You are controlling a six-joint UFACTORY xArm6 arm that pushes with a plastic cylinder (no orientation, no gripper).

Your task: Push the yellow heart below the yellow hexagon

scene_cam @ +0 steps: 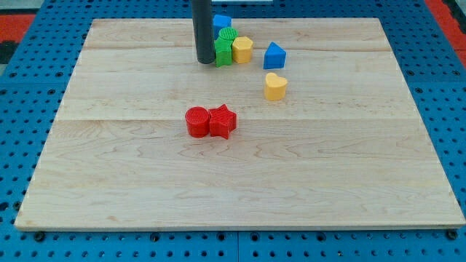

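The yellow heart (275, 86) lies on the wooden board (240, 189), right of centre in the upper half. The yellow hexagon (242, 49) sits above and to the left of it, at the right end of a cluster near the view's top. My tip (205, 62) rests on the board just left of that cluster, touching or almost touching a green block (223, 53). The tip is well to the upper left of the yellow heart.
A second green block (228, 35) and a blue block (221, 22) sit at the top of the cluster. A blue triangle (274, 56) lies right of the hexagon, above the heart. A red cylinder (196, 121) and a red star (223, 121) touch near the board's centre.
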